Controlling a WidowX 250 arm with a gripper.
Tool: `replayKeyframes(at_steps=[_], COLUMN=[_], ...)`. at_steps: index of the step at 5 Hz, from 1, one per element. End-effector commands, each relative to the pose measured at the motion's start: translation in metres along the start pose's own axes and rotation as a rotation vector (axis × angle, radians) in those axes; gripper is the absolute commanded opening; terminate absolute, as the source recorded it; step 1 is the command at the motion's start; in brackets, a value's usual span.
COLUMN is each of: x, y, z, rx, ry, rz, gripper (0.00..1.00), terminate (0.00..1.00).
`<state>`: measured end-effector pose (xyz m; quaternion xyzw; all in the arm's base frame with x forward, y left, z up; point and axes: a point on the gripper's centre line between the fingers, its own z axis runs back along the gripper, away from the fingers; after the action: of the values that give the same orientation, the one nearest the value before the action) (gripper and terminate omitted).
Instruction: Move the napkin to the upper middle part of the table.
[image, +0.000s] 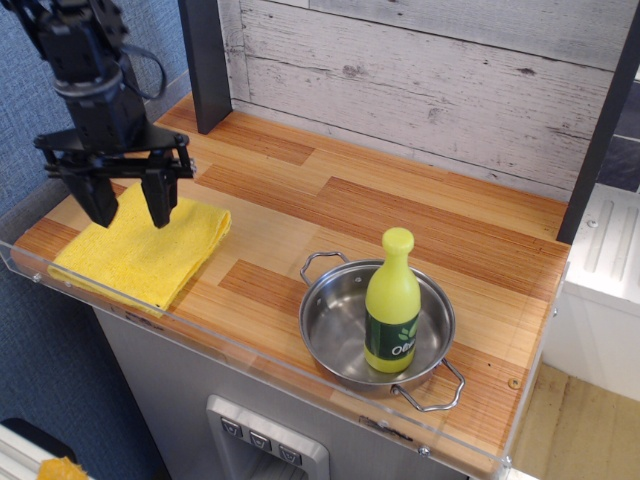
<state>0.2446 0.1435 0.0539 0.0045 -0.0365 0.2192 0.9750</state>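
Only the one view here, the overhead-front camera, so here's what it gives me: my fingers (129, 207) are spread apart, two dark prongs pointing straight down with a clear gap between them and nothing held. Right beneath them lies the napkin (143, 254), bright yellow, folded, flat on the near left corner of the worktop (400, 210), up against the clear rim. My prongs hang over its far edge, so the bulk of the cloth lies below and toward the front rim from my tips. It sits turned on the planks, and its longer run seems to go from the near left corner up toward the far right, with one corner aimed at the steel pan (377, 325). That pan, with the yellow-green bottle (392, 303) standing in it, is well apart to the right, out of my way. I can't tell whether my tips touch the fabric or hover just above. The upper middle of the boards, where this cloth belongs, is away toward the back wall; I judge the grab comes first.
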Motion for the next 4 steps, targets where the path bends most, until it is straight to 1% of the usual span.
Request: replayKeyframes(at_steps=[1, 2, 3, 4], x=[0.007, 0.009, 0.012, 0.016], y=[0.007, 0.005, -0.003, -0.014], z=[-0.024, -0.033, -0.034, -0.039], rx=[0.036, 0.037, -0.008, -0.034], ry=[-0.017, -0.043, -0.099, -0.097], rz=[-0.033, -0.053, -0.108, -0.143], gripper=[0.0, 0.0, 0.0, 0.0], terminate=[0.0, 0.0, 0.0, 0.0])
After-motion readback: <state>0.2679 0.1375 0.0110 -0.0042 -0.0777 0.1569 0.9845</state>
